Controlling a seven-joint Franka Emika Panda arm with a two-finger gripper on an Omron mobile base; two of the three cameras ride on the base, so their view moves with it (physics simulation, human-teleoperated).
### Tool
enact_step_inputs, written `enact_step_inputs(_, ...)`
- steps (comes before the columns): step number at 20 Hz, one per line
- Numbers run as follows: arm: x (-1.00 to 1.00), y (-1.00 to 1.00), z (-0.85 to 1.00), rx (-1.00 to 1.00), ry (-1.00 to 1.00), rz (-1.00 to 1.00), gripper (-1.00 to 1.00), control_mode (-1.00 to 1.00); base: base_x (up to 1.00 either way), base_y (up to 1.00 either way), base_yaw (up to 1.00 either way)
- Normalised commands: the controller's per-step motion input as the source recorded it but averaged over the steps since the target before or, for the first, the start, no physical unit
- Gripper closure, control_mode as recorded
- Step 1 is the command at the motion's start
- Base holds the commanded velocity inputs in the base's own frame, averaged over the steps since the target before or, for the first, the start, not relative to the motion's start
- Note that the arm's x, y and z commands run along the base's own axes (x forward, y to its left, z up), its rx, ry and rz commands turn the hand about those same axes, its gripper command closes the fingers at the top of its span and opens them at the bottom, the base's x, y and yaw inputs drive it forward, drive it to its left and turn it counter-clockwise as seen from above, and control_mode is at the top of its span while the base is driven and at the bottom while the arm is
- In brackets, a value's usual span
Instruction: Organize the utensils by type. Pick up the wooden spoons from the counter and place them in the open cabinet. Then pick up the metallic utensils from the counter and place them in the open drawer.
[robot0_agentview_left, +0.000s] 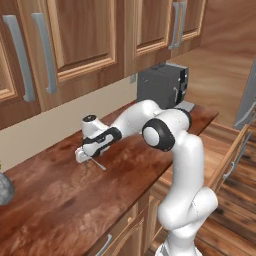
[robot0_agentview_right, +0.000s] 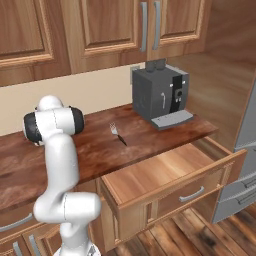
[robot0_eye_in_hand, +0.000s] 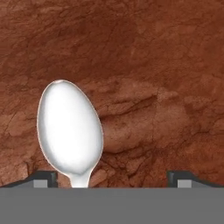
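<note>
Between our two dark finger tips (robot0_eye_in_hand: 43, 178) sits the shiny grey metal spoon (robot0_eye_in_hand: 70, 133), bowl pointing away from the hand. The tips stand wide apart, one on each side of the frame, w/ nothing squeezed. The spoon bowl lies nearer one tip, not in the middle, so we think the hand needs a small slide sideways before closing.

Our gripper (robot0_agentview_left: 84, 156) hangs low over the dark reddish-brown wood-grain counter (robot0_agentview_left: 60, 200), pointing down, bc a flat thin spoon can only be grabbed from above. In the left base view the thin handle (robot0_agentview_left: 97, 163) pokes out past the hand, flat on the top.

Further out, the shallow light-brown wooden drawer (robot0_agentview_right: 165, 172) is pulled open below the counter edge, well apart from the hand. That's where the metal spoon should go. A small grey fork (robot0_agentview_right: 118, 133) lies on the counter near the dark grey coffee machine (robot0_agentview_right: 160, 92). The wall cabinets (robot0_agentview_left: 80, 40) above look shut.
</note>
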Motion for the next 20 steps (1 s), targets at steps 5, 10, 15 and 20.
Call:
enact_step_inputs(5,-0.1,-0.08,-0.08,0.26,0.0,0.19,-1.0,-1.0,0.0,0.0,0.0)
enact_step_inputs(10,0.0,0.02,-0.01,0.13,0.0,0.12,-1.0,-1.0,0.0,0.0,0.0)
enact_step_inputs(15,0.0,0.05,-0.1,0.01,0.01,0.07,-1.0,-1.0,0.0,0.0,0.0)
enact_step_inputs(20,0.02,0.26,-0.04,-0.04,0.08,0.01,-1.0,-1.0,0.0,0.0,0.0)
